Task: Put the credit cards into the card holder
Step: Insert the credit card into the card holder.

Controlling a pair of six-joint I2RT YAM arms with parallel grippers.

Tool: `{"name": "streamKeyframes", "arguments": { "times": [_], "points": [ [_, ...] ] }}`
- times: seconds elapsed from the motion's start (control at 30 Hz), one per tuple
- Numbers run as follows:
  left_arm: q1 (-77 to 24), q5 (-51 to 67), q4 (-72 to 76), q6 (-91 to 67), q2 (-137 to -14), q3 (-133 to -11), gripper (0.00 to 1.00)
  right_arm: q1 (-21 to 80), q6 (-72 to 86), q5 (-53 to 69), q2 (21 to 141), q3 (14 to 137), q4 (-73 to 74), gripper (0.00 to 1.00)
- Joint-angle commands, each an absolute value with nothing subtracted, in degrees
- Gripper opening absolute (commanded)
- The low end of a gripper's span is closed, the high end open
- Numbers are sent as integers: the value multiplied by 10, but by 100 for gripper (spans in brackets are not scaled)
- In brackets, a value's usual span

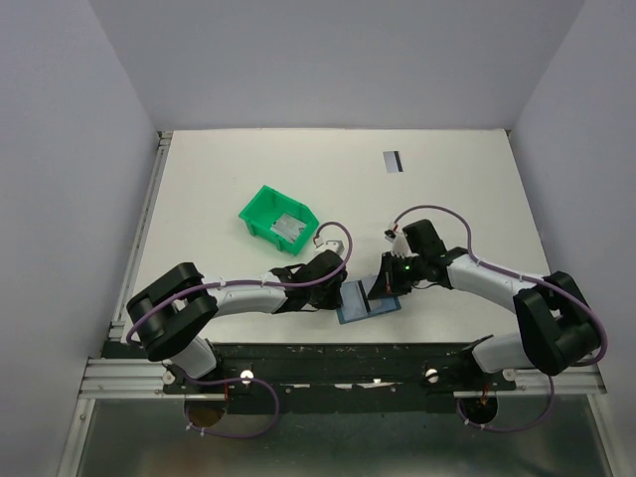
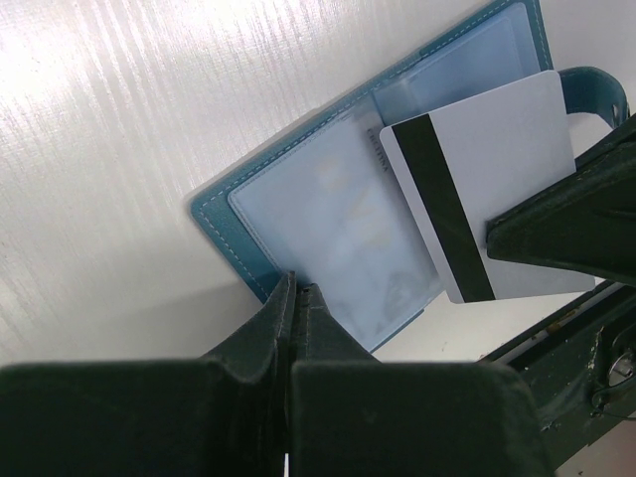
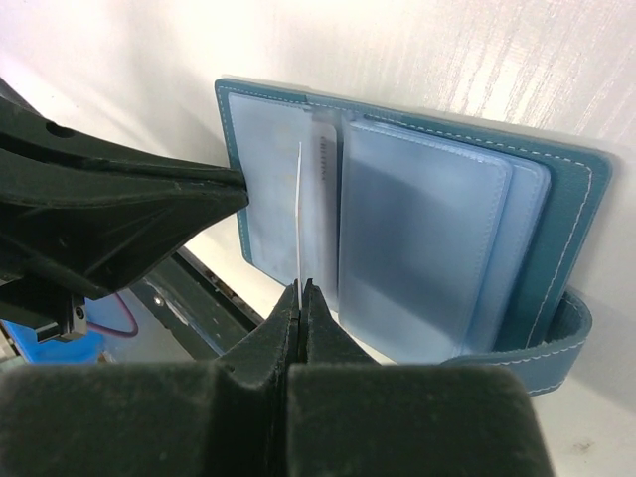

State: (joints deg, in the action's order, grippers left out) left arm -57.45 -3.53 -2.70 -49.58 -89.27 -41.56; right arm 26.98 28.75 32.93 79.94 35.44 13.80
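Observation:
The slate-blue card holder (image 1: pixel 356 312) lies open near the table's front edge, its clear sleeves (image 2: pixel 328 209) facing up. My right gripper (image 3: pixel 301 290) is shut on a credit card (image 2: pixel 497 169), white with a dark stripe, whose edge (image 3: pixel 300 199) stands over the holder's middle sleeves. My left gripper (image 2: pixel 296 291) is shut, its tips on the holder's left edge (image 2: pixel 221 231). A second credit card (image 1: pixel 395 161) lies flat near the back of the table.
A green plastic bin (image 1: pixel 266 211) stands behind the left arm, with a silvery card-like piece (image 1: pixel 289 228) inside. The holder's strap (image 3: pixel 556 343) curls off its right side. The table's dark front rail (image 2: pixel 581 348) runs close by.

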Motion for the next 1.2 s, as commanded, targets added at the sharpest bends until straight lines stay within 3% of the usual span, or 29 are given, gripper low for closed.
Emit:
{"name": "streamKeyframes", "arguments": {
  "times": [0.0,0.4,1.17],
  "points": [
    [-574,-32,-83,-489,-917,-403,0,267,280,326,803,343,143,0],
    [-575,-32,-85,-489,-915,-406,0,267,282,309,823,338,136,0],
    [-575,-32,-84,-486,-921,-410,0,267,322,391,882,316,28,0]
  ]
}}
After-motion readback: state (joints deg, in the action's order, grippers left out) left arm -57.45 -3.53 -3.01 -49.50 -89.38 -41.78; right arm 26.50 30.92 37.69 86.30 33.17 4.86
